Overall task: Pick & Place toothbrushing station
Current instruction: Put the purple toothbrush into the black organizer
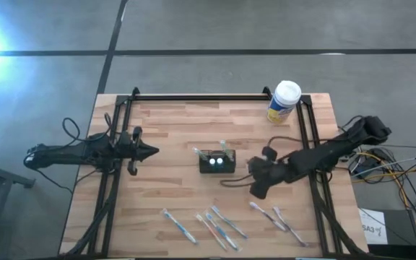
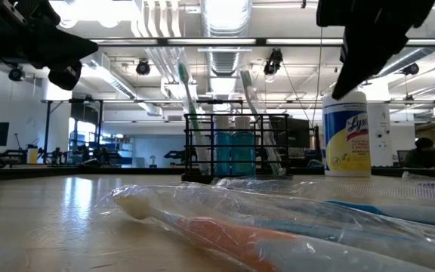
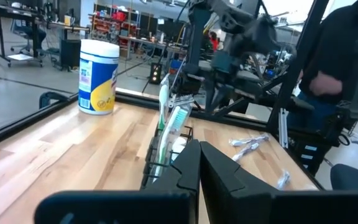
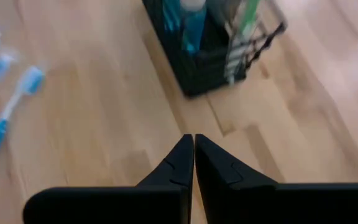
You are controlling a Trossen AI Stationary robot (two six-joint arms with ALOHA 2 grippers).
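Both jaws closed, empty; toothbrushing station [image 1: 217, 160] mid wooden table [image 1: 172, 123]; workshop room behind.

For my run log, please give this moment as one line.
left gripper: shut, idle | right gripper: shut, empty | caddy: mid-table, untouched

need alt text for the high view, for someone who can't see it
Overhead view of a wooden table with a small black caddy holding toothbrushes at its centre. The right gripper sits just right of the caddy, the left gripper farther off to its left, both shut. Wrapped toothbrushes line the near edge; a white-capped canister stands at the back.
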